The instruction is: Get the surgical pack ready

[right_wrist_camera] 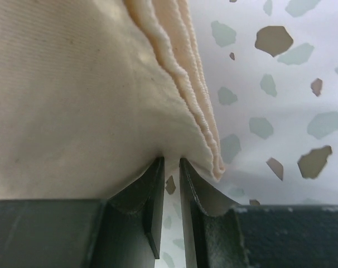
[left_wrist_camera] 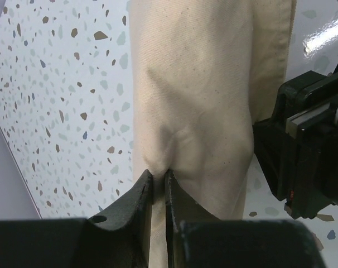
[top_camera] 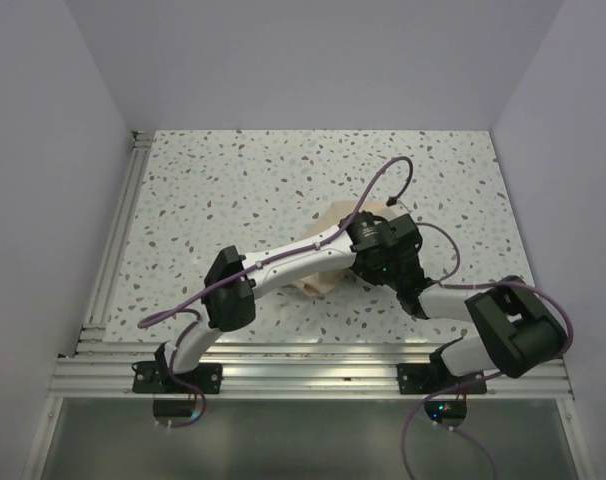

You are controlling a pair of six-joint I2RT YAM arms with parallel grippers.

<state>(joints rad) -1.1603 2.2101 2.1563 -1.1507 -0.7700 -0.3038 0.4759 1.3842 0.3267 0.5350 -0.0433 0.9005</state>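
Observation:
The surgical pack shows only as folded tan cloth [top_camera: 323,272] in the middle of the table, mostly hidden under both arms in the top view. My left gripper [left_wrist_camera: 159,177] is shut on a pinch of the tan cloth [left_wrist_camera: 197,84]. My right gripper [right_wrist_camera: 170,162] is closing on the cloth [right_wrist_camera: 74,111] next to its layered hemmed edges [right_wrist_camera: 197,106]. The two grippers meet over the bundle [top_camera: 383,245]. The steel tray, sachets and instruments are out of sight.
Speckled white tabletop [top_camera: 263,180] with grey walls around it. An aluminium rail [top_camera: 113,250] runs along the left side and the near edge. The right gripper's black body [left_wrist_camera: 308,151] sits close at the right in the left wrist view.

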